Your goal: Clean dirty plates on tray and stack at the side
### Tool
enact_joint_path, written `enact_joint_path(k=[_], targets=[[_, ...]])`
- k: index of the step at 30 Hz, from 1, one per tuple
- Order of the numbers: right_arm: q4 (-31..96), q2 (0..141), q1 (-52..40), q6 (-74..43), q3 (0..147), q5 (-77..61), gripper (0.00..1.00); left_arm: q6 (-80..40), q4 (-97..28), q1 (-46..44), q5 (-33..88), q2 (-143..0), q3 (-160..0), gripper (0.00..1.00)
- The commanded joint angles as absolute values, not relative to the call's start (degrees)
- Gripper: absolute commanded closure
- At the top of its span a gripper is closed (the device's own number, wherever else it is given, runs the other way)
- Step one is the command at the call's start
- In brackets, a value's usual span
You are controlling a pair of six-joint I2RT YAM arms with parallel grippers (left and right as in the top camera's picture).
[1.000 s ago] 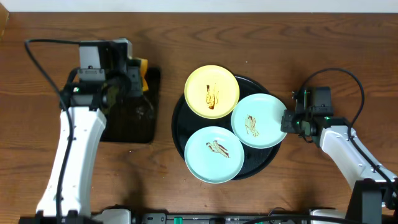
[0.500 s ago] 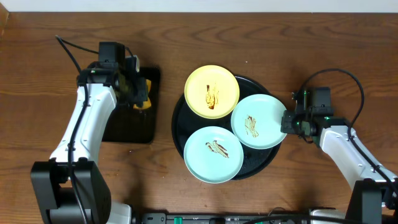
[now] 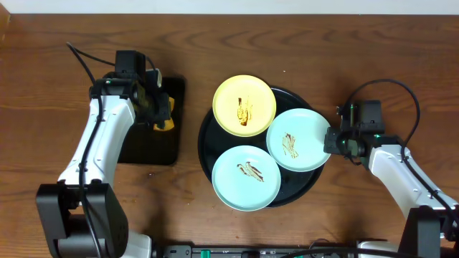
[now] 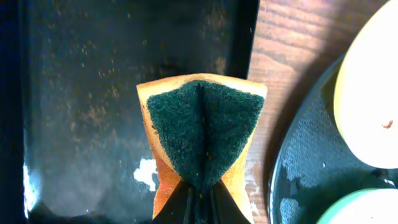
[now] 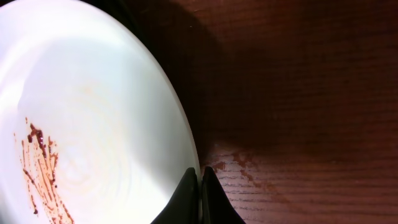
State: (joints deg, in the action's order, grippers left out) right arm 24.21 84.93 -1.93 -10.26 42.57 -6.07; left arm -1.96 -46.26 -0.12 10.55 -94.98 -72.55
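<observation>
The brown wood-grain worktop (image 3: 57, 50) fills the view from edge to edge. At your far left a small rectangular black tray (image 3: 143, 147) lies on it, its glossy floor dusted with fine specks in the left wrist view. Your left hand (image 3: 158, 111) hangs over that tray's right edge, jaws closed tight on a sponge (image 4: 202, 134). The sponge is folded up the middle, so the dark green scouring face shows with orange foam around it; you cannot tell whether it touches the tray beneath. Just beside it, across a narrow strip of bare wood, is the large round black tray (image 3: 205, 136), which carries all three plates. The yellow plate (image 3: 244, 105) sits at the far left of that tray and overhangs its rim, with a brown streak at its centre. The near mint plate (image 3: 247, 178) lies toward you, also streaked and also overhanging the rim. The right mint plate (image 3: 299, 138) lies at the tray's right side, its edge meeting both of the others, with brown streaks across its middle. Your right hand (image 5: 199, 184) is at the tray's right edge, low over the wood, fingertips pressed together on the outer rim of the right mint plate, gripping it where it lies on the tray
</observation>
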Motion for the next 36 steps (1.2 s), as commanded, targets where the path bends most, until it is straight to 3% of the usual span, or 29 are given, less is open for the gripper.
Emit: enact_joint_path(k=[1, 10, 36], targets=[[24.3, 85.4, -1.8, -10.2, 42.3, -7.0, 0.99, -2.7, -45.5, -0.2, 8.6, -97.8, -72.3, 0.92], [24.3, 85.4, -1.8, -10.2, 42.3, -7.0, 0.99, -2.9, -45.3, -1.4, 9.2, -105.2, -72.3, 0.93], [24.3, 85.4, -1.8, -10.2, 42.3, -6.9, 0.99, -4.8, -43.9, -11.5, 10.1, -105.6, -72.3, 0.92]])
